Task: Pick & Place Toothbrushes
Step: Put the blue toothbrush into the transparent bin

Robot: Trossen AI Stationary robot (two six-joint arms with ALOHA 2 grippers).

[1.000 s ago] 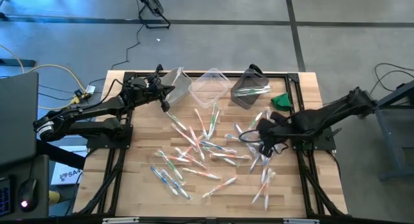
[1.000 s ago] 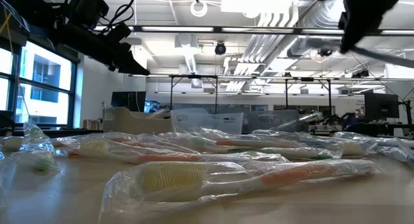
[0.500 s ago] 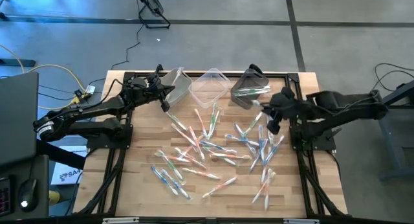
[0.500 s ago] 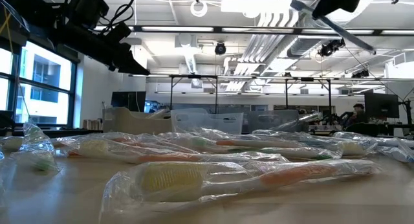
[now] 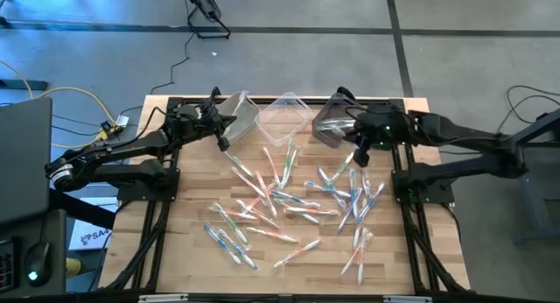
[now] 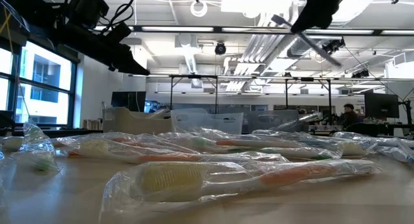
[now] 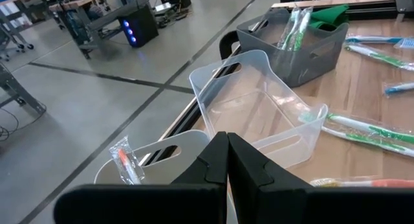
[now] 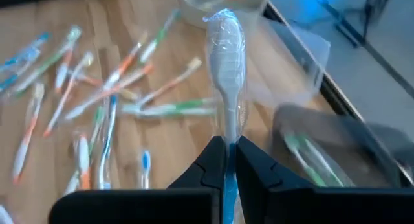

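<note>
While most of the toothbrushes (image 5: 289,198) lie scattered across the wooden table (image 5: 184,250), the sorting looks barely begun — the dark bin (image 5: 337,121) holds a few green ones, the round clear bin (image 7: 139,160) one orange one, and the middle clear bin (image 5: 284,117) looks empty. The right gripper (image 5: 360,148) is clamped on a blue-handled wrapped toothbrush (image 8: 226,101), carried in the air just beside the dark bin. The left gripper (image 7: 226,160) hangs pinched together, holding nothing, over the round clear bin — so dozens remain, by my judgement.
</note>
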